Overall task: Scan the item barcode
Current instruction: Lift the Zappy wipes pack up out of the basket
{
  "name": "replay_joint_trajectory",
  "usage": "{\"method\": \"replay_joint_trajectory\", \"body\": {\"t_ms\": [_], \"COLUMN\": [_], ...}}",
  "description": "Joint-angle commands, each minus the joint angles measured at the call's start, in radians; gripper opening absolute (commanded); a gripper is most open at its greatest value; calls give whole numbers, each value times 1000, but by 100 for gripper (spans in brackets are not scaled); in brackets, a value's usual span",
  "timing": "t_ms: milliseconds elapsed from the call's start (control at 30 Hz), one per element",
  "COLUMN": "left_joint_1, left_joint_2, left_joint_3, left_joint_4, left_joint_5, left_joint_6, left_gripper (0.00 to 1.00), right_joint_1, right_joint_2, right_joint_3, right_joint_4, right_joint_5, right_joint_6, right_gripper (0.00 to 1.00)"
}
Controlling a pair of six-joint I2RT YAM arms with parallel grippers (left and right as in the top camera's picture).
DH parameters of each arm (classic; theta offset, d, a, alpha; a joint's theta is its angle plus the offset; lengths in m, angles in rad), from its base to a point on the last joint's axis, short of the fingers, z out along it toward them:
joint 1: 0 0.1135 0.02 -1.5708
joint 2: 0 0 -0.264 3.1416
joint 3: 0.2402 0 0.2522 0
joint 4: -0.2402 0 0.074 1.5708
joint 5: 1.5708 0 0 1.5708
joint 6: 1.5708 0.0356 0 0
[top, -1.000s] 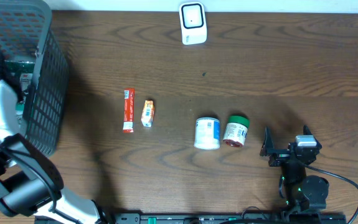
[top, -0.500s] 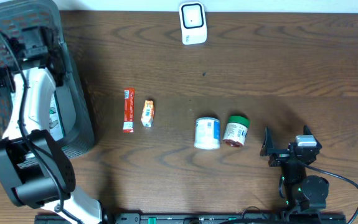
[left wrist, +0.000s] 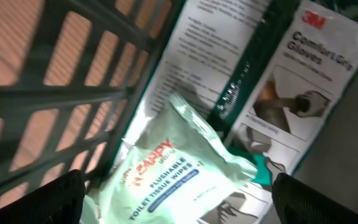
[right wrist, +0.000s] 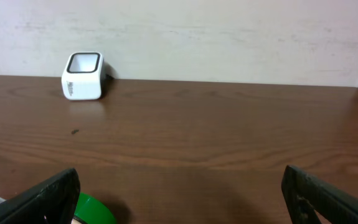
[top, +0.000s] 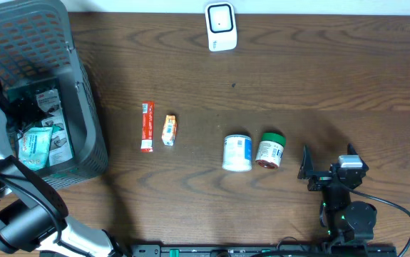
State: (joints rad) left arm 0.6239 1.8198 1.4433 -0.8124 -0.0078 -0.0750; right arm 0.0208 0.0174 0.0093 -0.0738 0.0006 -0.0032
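Hovering over the dark grey mesh basket (top: 90,121), left end effector (left wrist: 179,186) spread, empty, like right end effector (right wrist: 179,186); four items (top: 237,153) outside the basket seemingly unscanned.

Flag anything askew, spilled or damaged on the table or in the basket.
Nothing looks spilled or damaged. The white tub and green-lidded jar appear to lie on their sides mid-table, side by side. In the basket, the wipes pack lies crooked over the gloves pack.

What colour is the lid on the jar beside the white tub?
The lid is green, clearest in the overhead view.
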Motion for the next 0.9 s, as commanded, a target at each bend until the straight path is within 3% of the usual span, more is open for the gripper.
{"method": "replay_joint_trajectory", "body": {"t_ms": [0,300,500,667,767,800,867], "left_joint_1": [0,0,-2,-2,-1,-1,-2], "left_joint_2": [32,240,191,21,-107,-171,-250], "left_joint_3": [-45,-101,23,143,166,169,169], "left_joint_4": [4,55,3,-23,-8,2,17], "left_joint_5": [71,-27,-19,-18,-18,13,78], "left_joint_6": [18,19,25,10,-38,-70,-75], "left_gripper": [93,91,43,41,22,7,7], "right_joint_1": [-6,-6,-6,-6,-6,-6,-6], "right_joint_2": [-4,-4,-4,-4,-4,-4,-4], "right_joint_3": [-4,-4,-4,-4,-4,-4,-4], "right_joint_4": [-1,-1,-1,-1,-1,-1,-1], "right_joint_5": [10,10,9,9,10,10,10], "right_joint_6": [3,3,3,3,3,3,3], "right_gripper": [99,99,99,99,99,99,99]}}
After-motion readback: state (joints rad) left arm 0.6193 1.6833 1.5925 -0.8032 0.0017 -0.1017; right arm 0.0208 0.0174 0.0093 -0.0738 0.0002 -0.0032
